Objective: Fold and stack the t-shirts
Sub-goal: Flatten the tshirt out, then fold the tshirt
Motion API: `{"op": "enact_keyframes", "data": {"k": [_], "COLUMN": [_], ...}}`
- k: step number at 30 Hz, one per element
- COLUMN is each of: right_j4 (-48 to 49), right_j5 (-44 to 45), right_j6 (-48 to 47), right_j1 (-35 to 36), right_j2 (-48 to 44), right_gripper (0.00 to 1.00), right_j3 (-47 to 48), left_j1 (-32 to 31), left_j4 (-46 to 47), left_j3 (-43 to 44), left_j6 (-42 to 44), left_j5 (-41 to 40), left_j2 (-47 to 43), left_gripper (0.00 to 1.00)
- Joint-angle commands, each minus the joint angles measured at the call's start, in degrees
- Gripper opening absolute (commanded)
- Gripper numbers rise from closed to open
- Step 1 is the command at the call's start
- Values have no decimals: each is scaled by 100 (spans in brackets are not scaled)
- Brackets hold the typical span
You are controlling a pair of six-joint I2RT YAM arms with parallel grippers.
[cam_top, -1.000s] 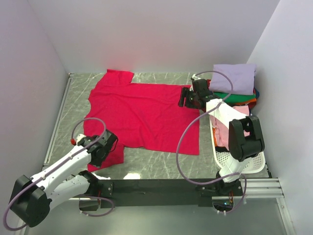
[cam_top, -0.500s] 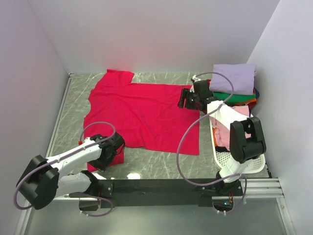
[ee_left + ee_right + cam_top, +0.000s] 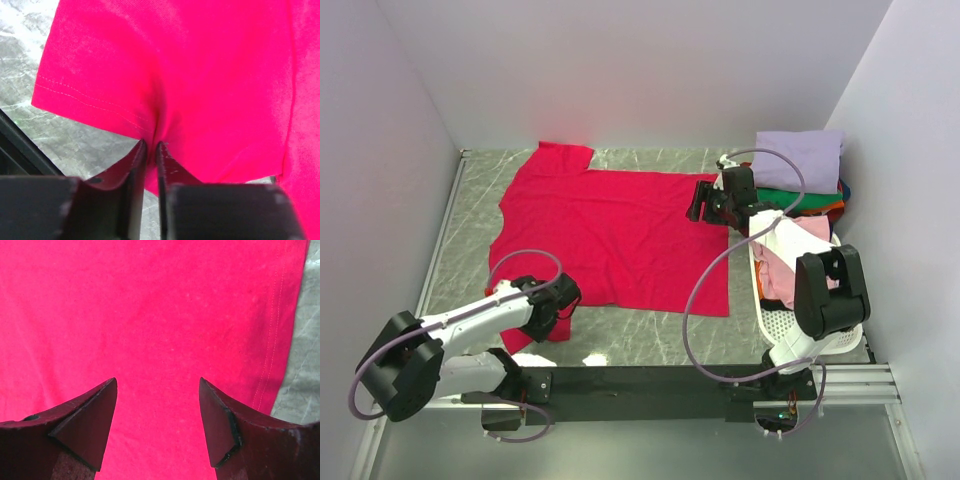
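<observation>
A large crimson-red t-shirt (image 3: 610,230) lies spread flat on the marble table. My left gripper (image 3: 558,302) sits at its near-left sleeve. In the left wrist view its jaws (image 3: 150,144) are pinched together on a puckered fold of the red cloth (image 3: 200,75) just inside the sleeve hem. My right gripper (image 3: 702,203) hovers over the shirt's far-right corner. Its fingers (image 3: 158,382) stand wide apart above flat red cloth (image 3: 150,305), holding nothing. Folded t-shirts are stacked at the back right, lavender (image 3: 798,158) over green (image 3: 798,196).
A white perforated basket (image 3: 810,335) stands at the right near edge with a pink shirt (image 3: 782,268) in it. White walls close in on the left, back and right. Bare marble table (image 3: 470,210) shows left of the shirt and along its near edge (image 3: 640,335).
My left gripper has slid rightward onto the near-left sleeve and closed on the cloth, puckering it. The right gripper has barely shifted and stays open.
</observation>
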Motion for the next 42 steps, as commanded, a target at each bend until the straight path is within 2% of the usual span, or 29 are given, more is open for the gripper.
{"op": "enact_keyframes", "data": {"k": [1, 6, 12, 16, 23, 31, 36, 42], "right_j4": [122, -150, -633, -1036, -1890, -2795, -2998, -2954], "right_j5": [53, 141, 597, 913, 1512, 1952, 2048, 2162], "right_j6": [-27, 96, 263, 517, 1291, 2012, 2276, 2425], "right_j1": [-31, -5, 504, 830, 1577, 1964, 2008, 2008], "right_j2": [-312, -452, -979, -1559, -2517, -2614, -2764, -2501], "right_gripper": [73, 72, 71, 71, 71, 71, 71, 71], "right_j3": [-3, -161, -679, -1267, -1901, -2402, -2561, -2657], "left_j1": [-58, -67, -67, -67, -58, -58, -49, -32], "left_j4": [-115, -247, -238, -107, 402, 746, 772, 939], "left_j3": [37, 213, 485, 784, 759, 574, 670, 723], "left_j6": [-22, 276, 839, 1365, 1929, 2262, 2465, 2711], "left_j5": [-152, -521, -1066, -1321, -1357, -1383, -1524, -1559], "left_j2": [92, -154, -584, -725, -884, -1209, -1165, -1033], "left_gripper": [16, 7, 1, 1, 1, 1, 1, 1]}}
